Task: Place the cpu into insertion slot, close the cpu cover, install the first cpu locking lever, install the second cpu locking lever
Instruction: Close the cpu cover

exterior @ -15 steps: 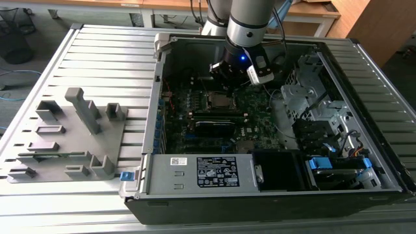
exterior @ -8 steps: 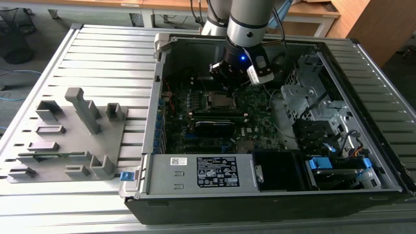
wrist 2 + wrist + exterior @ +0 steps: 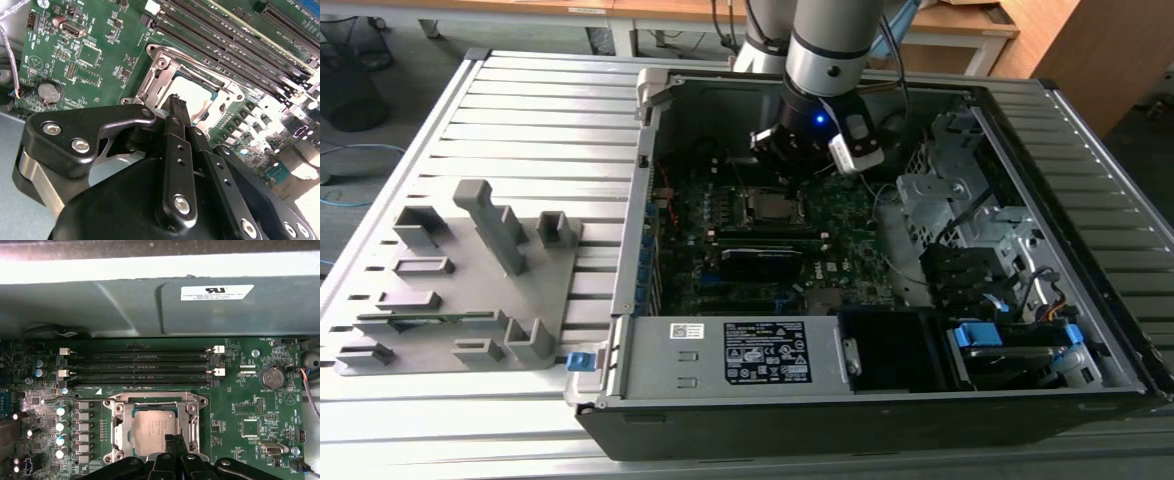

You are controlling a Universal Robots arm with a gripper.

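The cpu [image 3: 151,427] lies flat in the insertion slot [image 3: 111,404] on the green motherboard, its dull silver top showing through the window of the cpu cover [image 3: 123,429]. The silvery cover lies flat around the chip. My gripper [image 3: 174,440] hangs just above the socket, its two black fingers pressed together with nothing between them. In the second wrist view the fingertips [image 3: 175,102] stand over the chip [image 3: 192,92] and partly hide the socket. In the exterior view my gripper [image 3: 787,170] is inside the open computer case, above the socket [image 3: 774,207].
Long black memory slots [image 3: 140,367] run beside the socket, with a row of capacitors [image 3: 61,432] on another side. The case wall [image 3: 150,310] rises close behind. A white-labelled power supply [image 3: 740,355] and drive cages [image 3: 974,250] crowd the case. A grey fixture [image 3: 467,290] stands on the table outside.
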